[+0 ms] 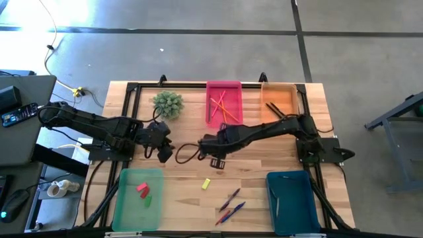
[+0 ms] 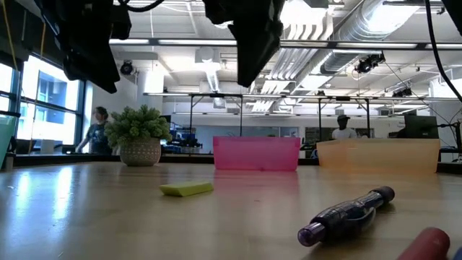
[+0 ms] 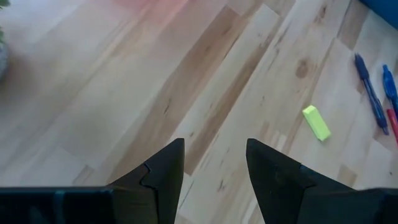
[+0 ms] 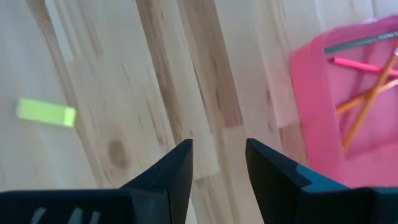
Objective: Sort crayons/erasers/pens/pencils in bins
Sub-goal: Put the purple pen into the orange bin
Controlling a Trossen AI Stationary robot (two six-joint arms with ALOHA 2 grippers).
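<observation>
Your left end effector hangs spread and empty. The yellow eraser lies on the table ahead of it. Move over the eraser and come down, then pinch its long sides.

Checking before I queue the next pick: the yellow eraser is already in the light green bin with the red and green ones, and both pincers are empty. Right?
Not quite. The yellow eraser lies loose on the table, beside the light green bin, as the high view shows. That bin does hold the red and green erasers, and the left pincer and right pincer are empty.
</observation>
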